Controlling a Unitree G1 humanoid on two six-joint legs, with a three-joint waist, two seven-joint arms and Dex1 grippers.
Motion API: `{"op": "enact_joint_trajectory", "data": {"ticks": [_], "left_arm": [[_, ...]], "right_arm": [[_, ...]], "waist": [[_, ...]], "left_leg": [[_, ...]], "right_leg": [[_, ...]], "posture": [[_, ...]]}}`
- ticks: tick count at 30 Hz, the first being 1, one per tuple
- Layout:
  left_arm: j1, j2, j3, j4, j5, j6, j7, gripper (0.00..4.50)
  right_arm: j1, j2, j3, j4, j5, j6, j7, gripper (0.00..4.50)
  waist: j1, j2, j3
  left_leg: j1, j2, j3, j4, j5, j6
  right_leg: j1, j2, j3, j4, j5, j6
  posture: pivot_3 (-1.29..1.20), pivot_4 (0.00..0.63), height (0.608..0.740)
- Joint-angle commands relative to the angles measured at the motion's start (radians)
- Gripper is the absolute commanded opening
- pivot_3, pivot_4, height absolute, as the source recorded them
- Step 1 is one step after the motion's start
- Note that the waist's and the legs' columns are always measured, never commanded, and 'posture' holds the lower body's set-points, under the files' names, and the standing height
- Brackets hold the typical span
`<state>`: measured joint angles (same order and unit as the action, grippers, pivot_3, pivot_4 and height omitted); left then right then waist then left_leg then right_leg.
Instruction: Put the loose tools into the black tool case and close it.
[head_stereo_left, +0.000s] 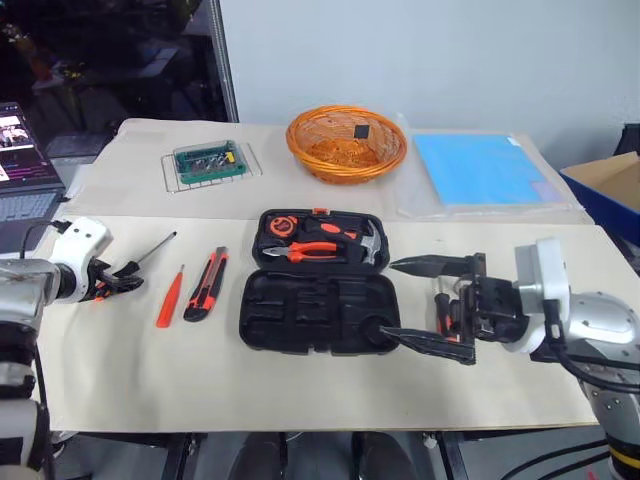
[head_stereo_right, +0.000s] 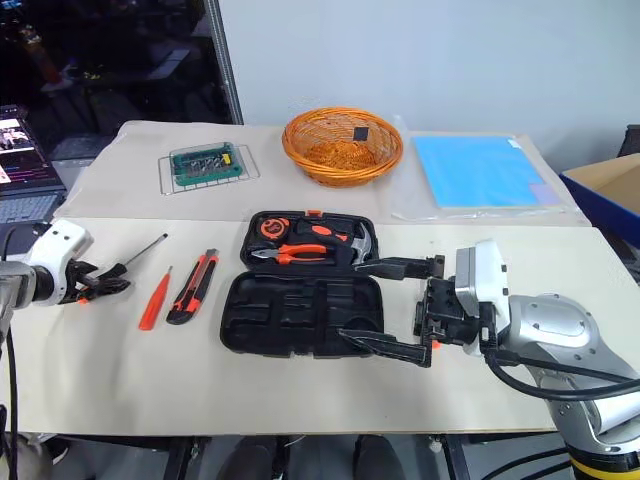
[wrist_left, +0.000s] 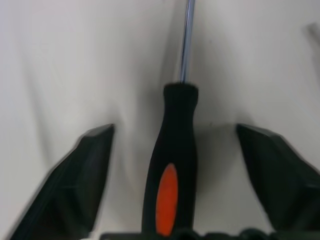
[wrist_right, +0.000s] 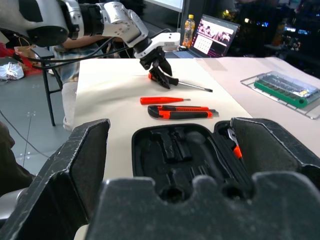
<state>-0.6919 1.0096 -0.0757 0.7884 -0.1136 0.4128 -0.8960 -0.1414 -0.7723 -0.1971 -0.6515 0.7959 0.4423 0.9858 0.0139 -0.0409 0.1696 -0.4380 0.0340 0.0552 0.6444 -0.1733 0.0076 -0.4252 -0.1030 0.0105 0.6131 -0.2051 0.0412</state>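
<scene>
The black tool case (head_stereo_left: 300, 310) lies open mid-table; its far half holds a hammer, pliers and other orange-handled tools, its near half has bare recesses. Left of it lie the orange-and-black utility knife (head_stereo_left: 206, 284) and the slim red screwdriver (head_stereo_left: 170, 297). Further left lies a black-and-orange-handled screwdriver (wrist_left: 175, 165), its shaft (head_stereo_left: 160, 245) pointing towards the far right. My left gripper (head_stereo_left: 115, 278) is open and straddles that handle, with a gap on each side in the left wrist view. My right gripper (head_stereo_left: 432, 305) hovers open at the case's right end, holding nothing.
An orange wicker basket (head_stereo_left: 346, 143) stands at the back centre. A green bit set in a clear box (head_stereo_left: 207, 162) rests on a wire rack at the back left, a blue mat (head_stereo_left: 478, 170) at the back right. A laptop (head_stereo_left: 20, 150) sits at far left, a blue bin (head_stereo_left: 610, 190) at far right.
</scene>
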Motion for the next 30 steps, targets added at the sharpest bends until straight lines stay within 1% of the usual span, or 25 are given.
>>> {"op": "enact_joint_trajectory", "data": {"ticks": [1, 4, 5, 6, 7, 10, 11, 12, 13, 14, 16, 19, 21, 24, 27, 30], "left_arm": [[-0.042, -0.010, -0.001, 0.112, 0.044, -0.101, -0.051, 2.34], [-0.048, -0.002, 0.073, 0.076, -0.038, -0.116, -0.171, 1.22], [-0.045, 0.004, 0.092, 0.048, -0.058, -0.123, -0.207, 0.87], [-0.055, 0.010, 0.109, -0.013, -0.089, -0.086, -0.251, 0.56], [-0.062, 0.013, 0.119, -0.056, -0.106, -0.056, -0.278, 0.56], [-0.086, 0.017, 0.110, -0.317, -0.199, 0.104, -0.400, 0.56], [-0.097, 0.002, 0.052, -0.470, -0.215, 0.156, -0.435, 0.56], [-0.108, -0.018, 0.000, -0.587, -0.219, 0.195, -0.451, 0.56], [-0.120, -0.042, -0.051, -0.685, -0.212, 0.225, -0.457, 0.56], [-0.134, -0.068, -0.093, -0.739, -0.188, 0.235, -0.444, 0.56], [-0.179, -0.144, -0.149, -0.778, -0.171, 0.288, -0.401, 0.56], [-0.227, -0.247, -0.253, -0.785, -0.114, 0.271, -0.373, 0.56], [-0.249, -0.285, -0.303, -0.752, -0.068, 0.238, -0.370, 0.56], [-0.276, -0.321, -0.382, -0.673, 0.017, 0.150, -0.376, 0.56], [-0.284, -0.335, -0.420, -0.625, 0.057, 0.117, -0.397, 0.56], [-0.287, -0.345, -0.438, -0.571, 0.100, 0.086, -0.397, 0.56]], "right_arm": [[0.007, -0.004, -0.032, -0.040, 0.007, -0.027, -0.011, 4.50], [0.024, 0.001, -0.043, -0.035, -0.003, -0.034, -0.018, 4.50], [0.030, 0.003, -0.049, -0.033, -0.002, -0.035, -0.021, 4.50], [0.044, 0.004, -0.061, -0.032, -0.003, -0.038, -0.025, 4.50], [0.054, 0.004, -0.070, -0.030, -0.003, -0.040, -0.026, 4.50], [0.107, 0.006, -0.118, -0.035, 0.006, -0.046, -0.037, 4.50], [0.147, 0.008, -0.156, -0.042, -0.002, -0.051, -0.049, 4.50], [0.179, 0.008, -0.190, -0.046, -0.010, -0.056, -0.060, 4.50], [0.214, 0.009, -0.226, -0.052, -0.016, -0.060, -0.069, 4.50], [0.243, 0.006, -0.258, -0.055, -0.015, -0.060, -0.071, 4.50], [0.294, -0.002, -0.309, -0.058, -0.020, -0.062, -0.065, 4.50], [0.364, -0.011, -0.382, -0.063, -0.030, -0.074, -0.040, 4.50], [0.385, -0.016, -0.410, -0.063, -0.028, -0.076, -0.036, 4.50], [0.414, -0.018, -0.442, -0.073, -0.026, -0.077, -0.027, 4.50], [0.434, -0.015, -0.449, -0.091, -0.030, -0.078, -0.025, 4.50], [0.435, -0.015, -0.440, -0.109, -0.026, -0.072, -0.041, 4.50]], "waist": [[0.000, 0.000, 0.000], [-0.002, 0.000, 0.000], [-0.002, 0.000, 0.000], [-0.002, -0.001, 0.000], [0.001, -0.002, 0.001], [0.008, -0.006, 0.002], [0.009, -0.008, 0.002], [0.015, -0.008, 0.002], [0.018, -0.008, 0.002], [0.021, -0.008, 0.002], [0.024, -0.005, 0.000], [0.010, -0.004, 0.000], [-0.003, -0.004, 0.000], [-0.013, -0.005, 0.000], [-0.014, -0.004, 0.000], [-0.012, -0.004, 0.000]], "left_leg": [[0.000, 0.000, 0.000, 0.000, 0.000, 0.000], [0.000, 0.000, 0.000, 0.001, 0.000, 0.000], [0.000, 0.001, 0.000, 0.001, 0.000, 0.000], [0.000, 0.001, 0.000, 0.001, 0.000, 0.000], [-0.001, 0.001, 0.000, 0.001, 0.000, 0.000], [-0.003, 0.000, -0.002, 0.004, 0.000, 0.000], [-0.004, 0.000, -0.003, 0.004, 0.000, 0.000], [-0.005, 0.000, -0.003, 0.005, 0.000, 0.000], [-0.007, 0.000, -0.005, 0.006, 0.000, 0.000], [-0.007, -0.001, -0.005, 0.008, -0.001, 0.001], [-0.007, -0.003, -0.004, 0.009, -0.001, 0.002], [-0.004, 0.000, -0.003, 0.012, -0.002, 0.003], [-0.004, 0.002, -0.006, 0.014, -0.001, 0.003], [-0.002, 0.004, -0.006, 0.015, -0.001, 0.003], [0.000, 0.004, -0.007, 0.016, -0.001, 0.002], [0.000, 0.003, -0.006, 0.016, -0.001, 0.002]], "right_leg": [[0.000, 0.000, 0.000, 0.001, 0.000, 0.000], [0.000, 0.000, 0.000, 0.001, 0.000, 0.000], [0.000, 0.000, 0.000, 0.001, 0.000, 0.000], [0.000, 0.000, 0.000, 0.001, 0.000, 0.000], [0.000, 0.000, 0.000, 0.001, 0.000, 0.000], [0.000, 0.000, -0.001, 0.001, 0.000, 0.000], [0.000, 0.000, -0.001, 0.001, 0.000, 0.001], [0.000, 0.000, -0.001, 0.001, 0.000, 0.001], [0.001, 0.000, -0.001, 0.000, -0.001, 0.002], [0.002, 0.000, 0.000, 0.000, -0.001, 0.003], [0.003, 0.000, 0.001, 0.000, -0.001, 0.004], [0.004, 0.004, 0.004, 0.002, -0.001, 0.005], [0.003, 0.009, 0.004, 0.005, -0.003, 0.006], [0.002, 0.011, 0.007, 0.011, -0.005, 0.007], [0.003, 0.011, 0.007, 0.013, -0.009, 0.001], [0.003, 0.010, 0.008, 0.013, -0.009, 0.001]], "posture": [[0.00, 0.150, 0.740], [0.00, 0.150, 0.740], [0.00, 0.150, 0.740], [0.00, 0.150, 0.740], [0.00, 0.150, 0.740], [0.00, 0.150, 0.740], [0.00, 0.150, 0.740], [0.00, 0.150, 0.740], [0.00, 0.150, 0.740], [0.00, 0.150, 0.740], [0.00, 0.150, 0.740], [0.00, 0.150, 0.740], [0.00, 0.150, 0.740], [0.00, 0.150, 0.740], [0.00, 0.150, 0.740], [0.00, 0.150, 0.740]]}}
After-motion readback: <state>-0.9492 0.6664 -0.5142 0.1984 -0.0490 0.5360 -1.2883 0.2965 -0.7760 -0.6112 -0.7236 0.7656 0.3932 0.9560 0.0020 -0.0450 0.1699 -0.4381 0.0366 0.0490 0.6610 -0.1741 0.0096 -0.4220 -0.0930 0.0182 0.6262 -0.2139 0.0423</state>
